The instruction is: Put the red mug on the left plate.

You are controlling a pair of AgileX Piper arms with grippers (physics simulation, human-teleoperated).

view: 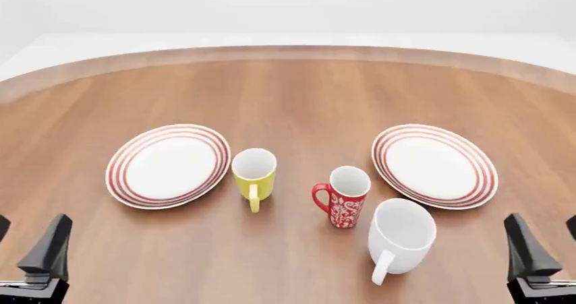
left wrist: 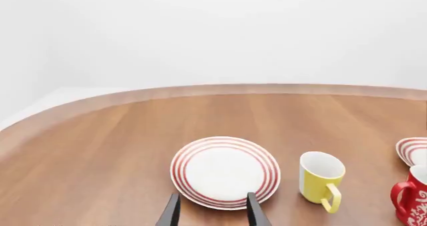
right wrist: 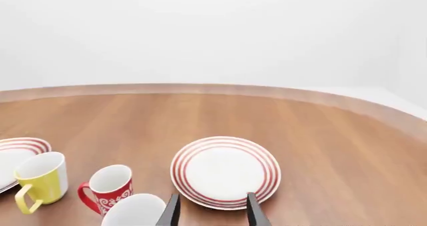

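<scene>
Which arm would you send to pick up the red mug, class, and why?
Probably the right gripper. The red mug stands right of the table's middle, nearer that side. From the left gripper, the yellow mug stands partly in the way. Both grippers are open and holding nothing.

The left plate (view: 167, 164) lies ahead of the left gripper (view: 27, 247); the red mug (view: 343, 196) stands well to its right, beyond the yellow mug (view: 253, 176).
</scene>
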